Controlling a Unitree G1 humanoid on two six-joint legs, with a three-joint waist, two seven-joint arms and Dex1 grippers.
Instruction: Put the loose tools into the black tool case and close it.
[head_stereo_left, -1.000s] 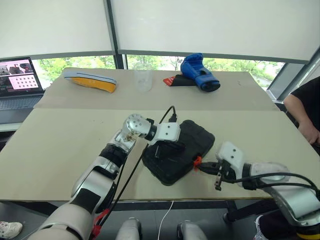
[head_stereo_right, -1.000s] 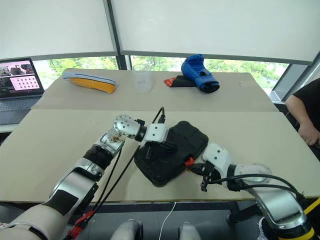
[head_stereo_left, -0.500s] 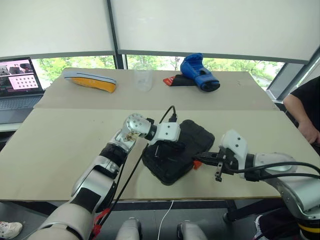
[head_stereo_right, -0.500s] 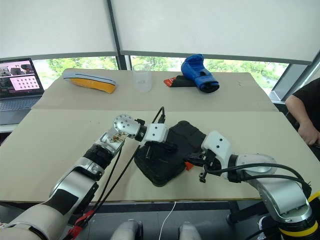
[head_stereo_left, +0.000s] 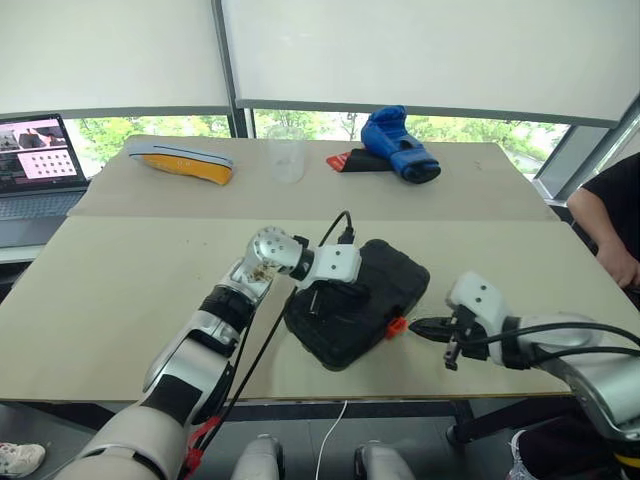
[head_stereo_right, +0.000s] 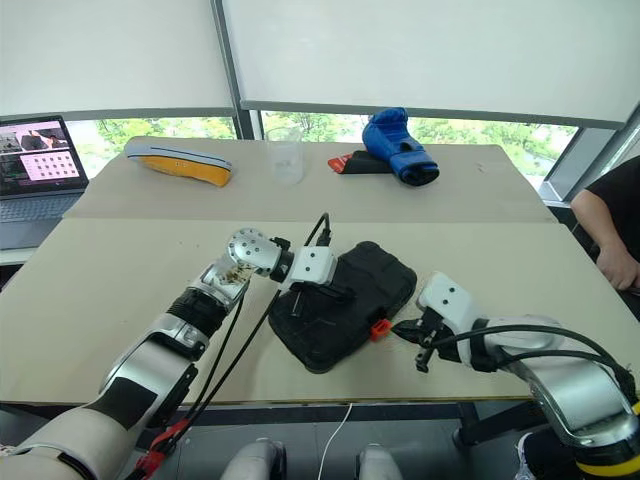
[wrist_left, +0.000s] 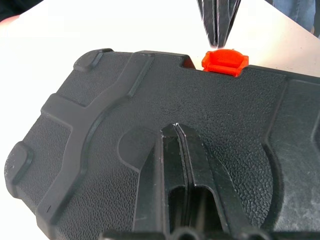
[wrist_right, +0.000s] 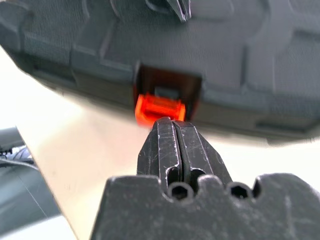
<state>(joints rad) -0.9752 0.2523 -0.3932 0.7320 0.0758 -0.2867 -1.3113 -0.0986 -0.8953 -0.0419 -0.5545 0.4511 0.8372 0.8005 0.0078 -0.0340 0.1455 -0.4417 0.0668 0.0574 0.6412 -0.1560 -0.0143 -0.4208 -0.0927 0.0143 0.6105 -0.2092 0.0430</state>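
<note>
Case lid down, both grippers closed and holding nothing.

The black tool case (head_stereo_left: 355, 313) is lying shut near the front edge of the table (head_stereo_left: 120, 290), its orange latch (head_stereo_left: 396, 324) sticking out of the side that faces the right gripper (head_stereo_left: 417, 326). That gripper's two fingers are pressed together, empty, and their tips are hovering just short of the latch, aiming straight at it without touching. The left gripper (wrist_left: 176, 131) is reaching in from the opposite side, fingers (wrist_left: 162, 165) likewise pinched together and resting flat on the ribbed lid, gripping nothing. Well beyond both grippers, a blue boxing glove (head_stereo_left: 398, 146), a clear cup (head_stereo_left: 286, 152) and an orange-and-grey object (head_stereo_left: 180, 160) are sitting at the far side.
</note>
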